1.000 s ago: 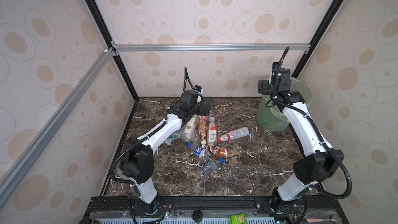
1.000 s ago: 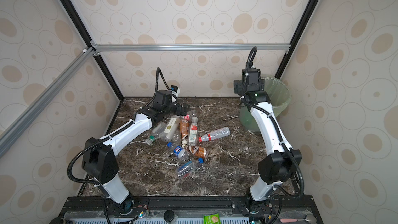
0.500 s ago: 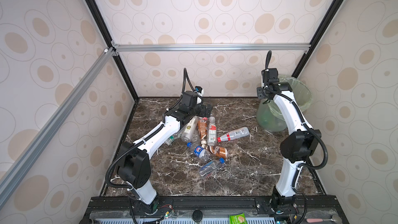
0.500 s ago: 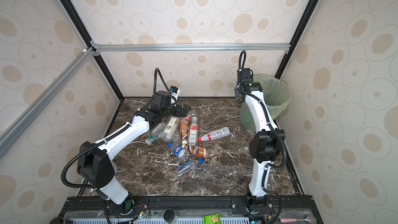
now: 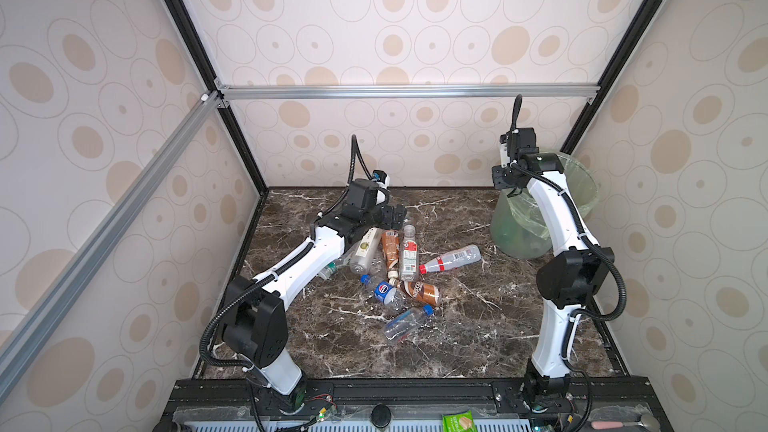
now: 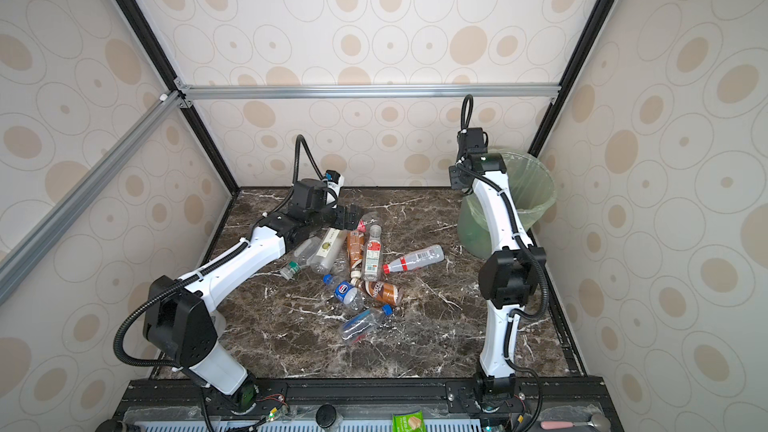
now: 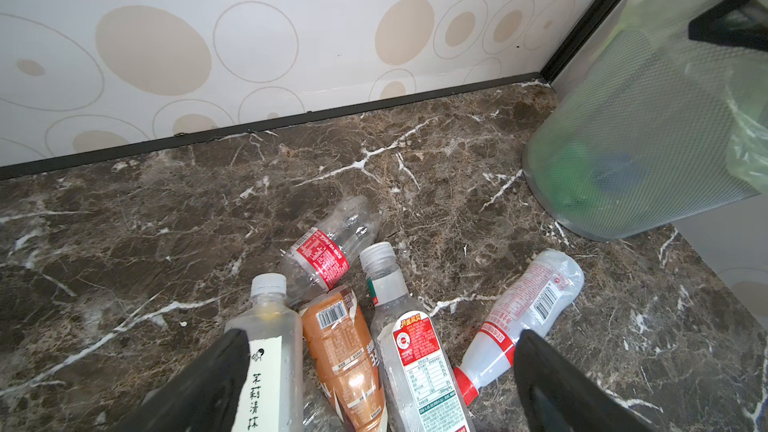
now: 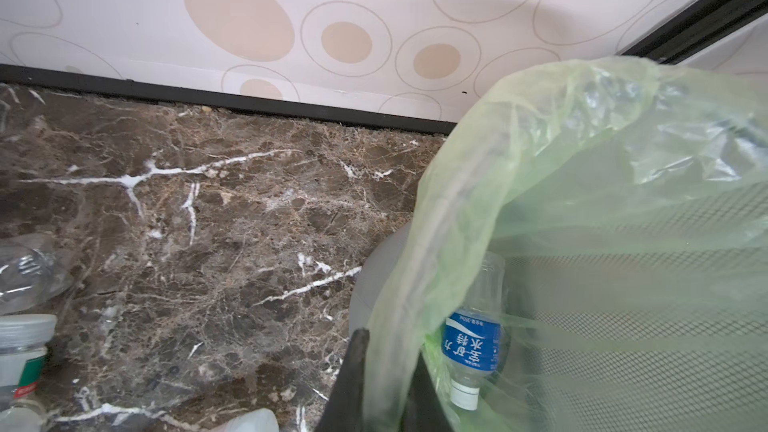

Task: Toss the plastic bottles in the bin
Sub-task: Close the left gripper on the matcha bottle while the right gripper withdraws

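— In a top view our left gripper (image 5: 392,216) gapes over the plastic bottles (image 5: 399,259); our right gripper (image 5: 505,178), closed, sits at the bin (image 5: 582,172).
— Left wrist: they lie lengthwise between our fingers (image 7: 208,388); left's nearer.
— Right wrist: one blue-labelled bottle (image 8: 471,342) is binned.

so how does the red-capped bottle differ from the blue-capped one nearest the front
The red-capped bottle has a cloudy body and red label; the blue-capped bottle is clear and looks crumpled. The red-capped one lies nearer the bin, the blue-capped one nearer the front. Both lie on their sides.
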